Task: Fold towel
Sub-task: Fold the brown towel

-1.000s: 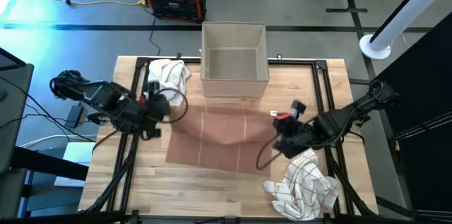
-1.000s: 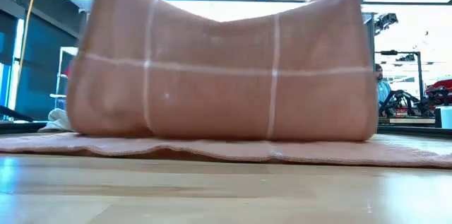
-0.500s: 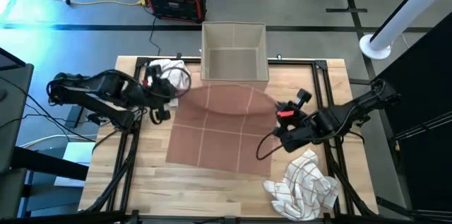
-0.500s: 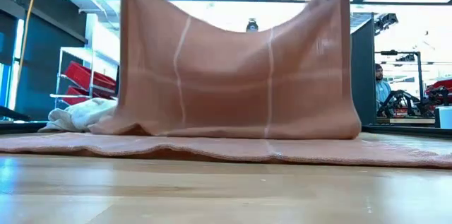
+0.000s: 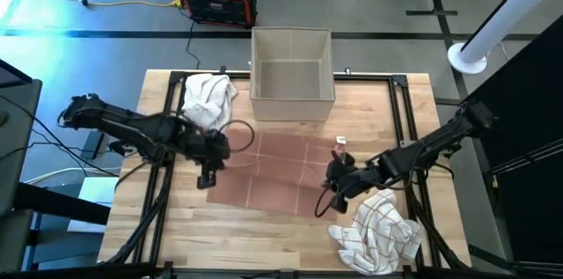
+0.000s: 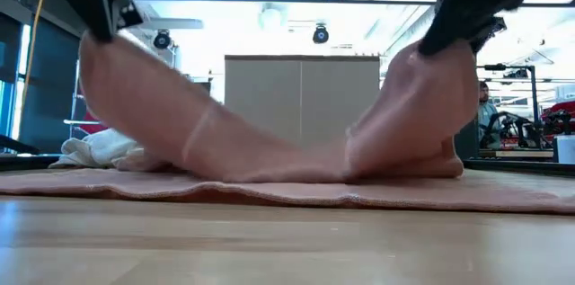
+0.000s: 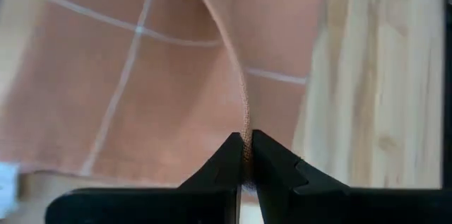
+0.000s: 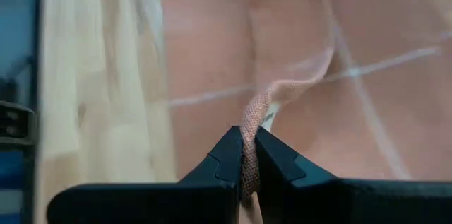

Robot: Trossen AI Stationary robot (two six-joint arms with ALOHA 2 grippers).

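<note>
- While the towel (image 5: 277, 169), soft pink terry with thin white grid lines, lies mid-table on pale wood, both arms hold its edge.
- left gripper (image 7: 246, 159) jaws pinched tight on the woven hem.
- right gripper (image 8: 248, 160) same, clamping a bunched hem.

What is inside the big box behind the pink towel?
The cardboard box looks empty: only its bare floor shows from above. It stands just beyond the pink towel, apart from the crumpled white cloth beside it.

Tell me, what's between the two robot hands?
The pink towel, sagging onto the table; the high view shows the left gripper and right gripper each pinching a corner.
</note>
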